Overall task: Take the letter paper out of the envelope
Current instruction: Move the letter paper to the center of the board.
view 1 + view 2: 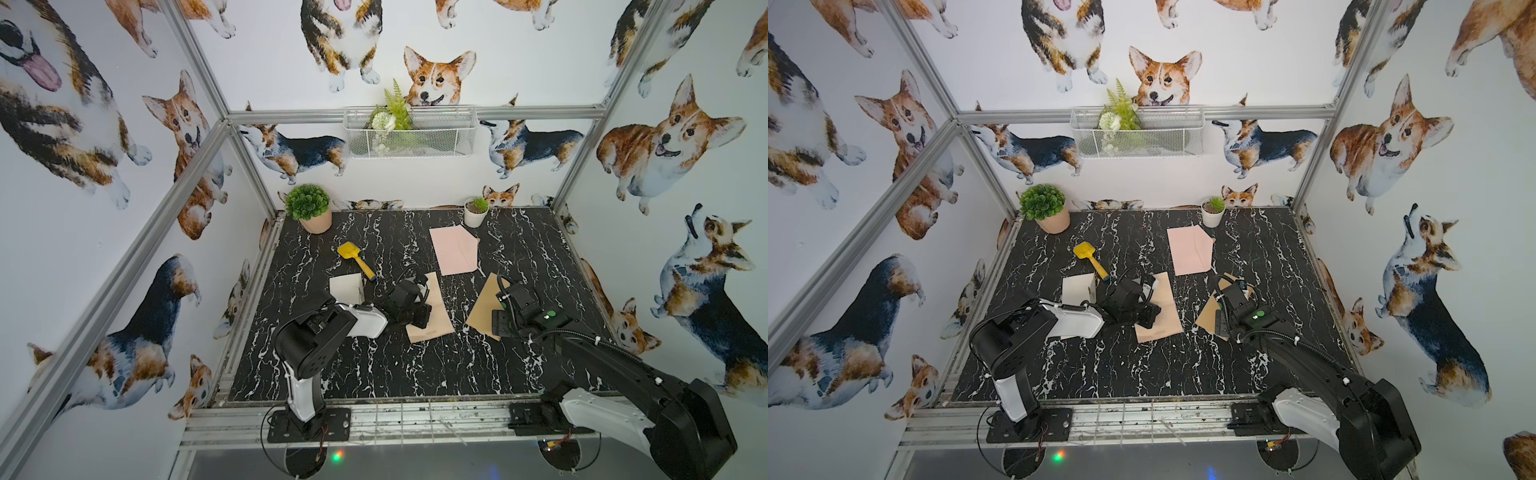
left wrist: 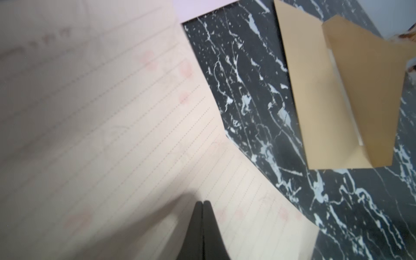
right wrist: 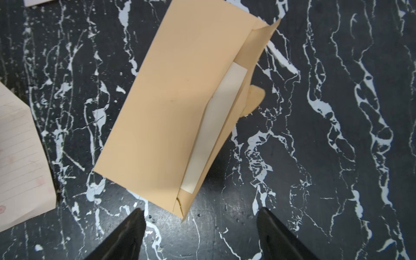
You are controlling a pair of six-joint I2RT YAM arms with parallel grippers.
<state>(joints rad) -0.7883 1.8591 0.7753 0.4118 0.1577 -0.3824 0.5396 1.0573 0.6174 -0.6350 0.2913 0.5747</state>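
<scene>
Two grippers over papers on our black marble-pattern tabletop (image 3: 337, 180).
We see the left gripper (image 2: 202, 203) closed, tips over the pale pink lined letter paper (image 2: 112, 135), which lies creased near the tan paper envelope (image 3: 168, 101); the right gripper (image 3: 200, 210) hangs open just above that envelope, a white strip (image 3: 216, 126) showing inside.

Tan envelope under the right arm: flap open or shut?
Open. On the tan envelope, the flap folds away, exposing a white strip at the mouth.

Robot lab test cell; aluminium frame (image 1: 291, 118); corgi-print backdrop walls (image 1: 436, 79); black marbled tabletop (image 1: 415, 374)
</scene>
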